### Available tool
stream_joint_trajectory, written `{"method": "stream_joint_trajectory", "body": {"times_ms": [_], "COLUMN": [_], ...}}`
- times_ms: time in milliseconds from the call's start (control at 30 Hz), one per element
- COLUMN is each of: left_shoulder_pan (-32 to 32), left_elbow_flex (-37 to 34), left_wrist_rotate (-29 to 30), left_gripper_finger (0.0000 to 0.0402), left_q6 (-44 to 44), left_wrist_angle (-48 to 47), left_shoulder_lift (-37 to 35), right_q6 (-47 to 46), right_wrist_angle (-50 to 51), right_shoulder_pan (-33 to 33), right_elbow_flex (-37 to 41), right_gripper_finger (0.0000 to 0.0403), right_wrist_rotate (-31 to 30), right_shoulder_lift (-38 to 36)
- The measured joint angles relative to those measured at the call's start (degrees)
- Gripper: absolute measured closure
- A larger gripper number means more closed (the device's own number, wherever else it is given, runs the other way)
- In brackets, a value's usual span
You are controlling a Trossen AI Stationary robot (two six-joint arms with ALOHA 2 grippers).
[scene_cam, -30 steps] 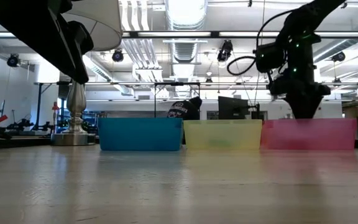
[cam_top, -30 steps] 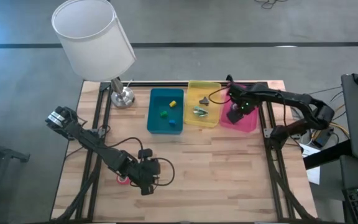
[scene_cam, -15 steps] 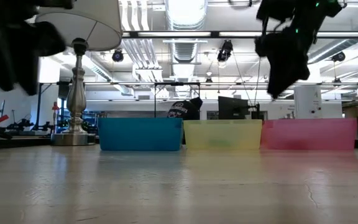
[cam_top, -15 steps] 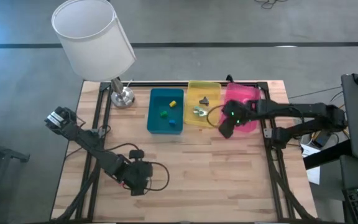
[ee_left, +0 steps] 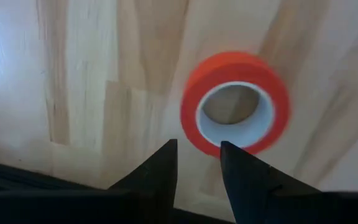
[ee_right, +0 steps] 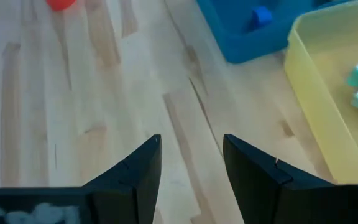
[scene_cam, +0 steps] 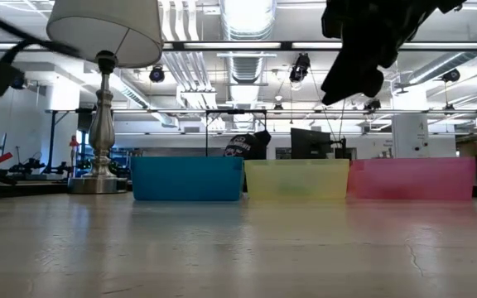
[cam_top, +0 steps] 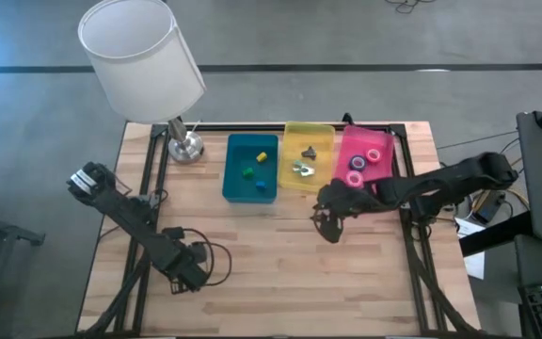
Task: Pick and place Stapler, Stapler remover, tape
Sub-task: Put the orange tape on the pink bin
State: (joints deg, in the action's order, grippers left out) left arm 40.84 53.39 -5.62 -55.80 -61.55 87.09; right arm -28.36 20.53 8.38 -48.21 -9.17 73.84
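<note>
Holding three tape rolls (cam_top: 364, 163), the pink bin (cam_top: 380, 185) sits rightmost.

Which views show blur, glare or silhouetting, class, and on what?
Left wrist view: the red tape roll is smeared at its edges, with glare on the wood at one side. Low view: ceiling lights leave the arm above the pink bin a black silhouette, and the near tabletop is soft. Right wrist view: the yellow bin looks slightly soft.
</note>
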Motion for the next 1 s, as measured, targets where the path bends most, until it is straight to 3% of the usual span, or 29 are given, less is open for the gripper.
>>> {"method": "stream_joint_trajectory", "body": {"times_ms": [200,433,700,1000], "left_shoulder_pan": [-0.22,-0.5,-0.62,-0.71], "left_elbow_flex": [-3.79,-1.86,-0.58,-6.82], "left_wrist_rotate": [0.14,-0.68,1.41,6.78], "left_gripper_finger": [0.0278,0.0278,0.0278,0.0278], "left_q6": [2.0,1.12,-0.32,-1.33], "left_wrist_angle": [2.58,2.71,4.57,10.16], "left_shoulder_lift": [-0.21,0.09,0.07,0.07], "right_q6": [1.78,2.32,2.43,2.23], "right_wrist_angle": [-1.44,-1.48,-1.59,-1.67], "right_shoulder_pan": [-0.12,-0.12,-0.12,-0.12], "right_elbow_flex": [0.02,0.02,0.02,0.02], "right_gripper_finger": [0.0234,0.0234,0.0234,0.0234], "right_wrist_rotate": [0.0,0.13,0.18,0.18], "right_shoulder_lift": [3.6,7.01,6.5,6.17]}}
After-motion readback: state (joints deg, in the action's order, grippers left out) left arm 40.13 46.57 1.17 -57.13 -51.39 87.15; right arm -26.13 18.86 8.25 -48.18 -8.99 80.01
